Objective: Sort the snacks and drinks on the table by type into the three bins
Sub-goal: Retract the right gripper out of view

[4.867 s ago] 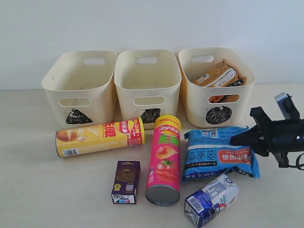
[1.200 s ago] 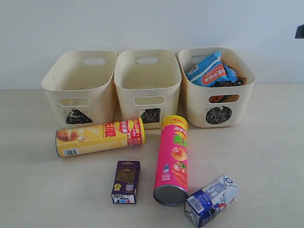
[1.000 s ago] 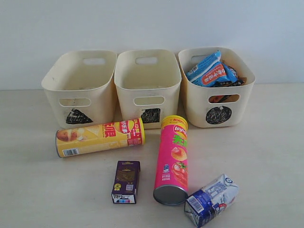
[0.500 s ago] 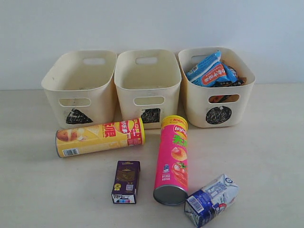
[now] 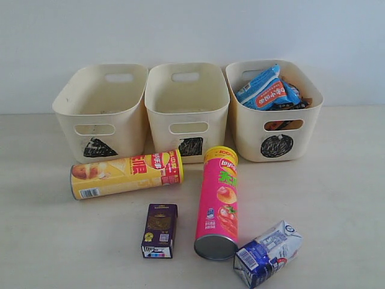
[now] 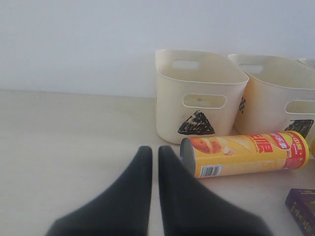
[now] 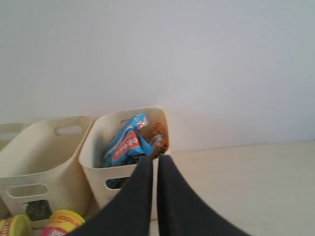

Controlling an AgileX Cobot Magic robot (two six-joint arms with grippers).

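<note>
Packets (image 5: pixel 264 90) in rightmost bin (image 5: pixel 245 133)

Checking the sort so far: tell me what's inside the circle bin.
A blue-white packet lies on top in the circle bin; orange packaging shows through its cutout; the rest is covered.

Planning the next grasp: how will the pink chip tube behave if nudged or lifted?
The pink chip tube lies on its side, so a sideways nudge would probably roll it. Its cylinder looks rigid, likely stiff. Glossy wrap may slip.

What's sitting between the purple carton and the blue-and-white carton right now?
The pink chip tube: its metal end lies between the purple carton and the blue-and-white carton, seen in the exterior view.
</note>
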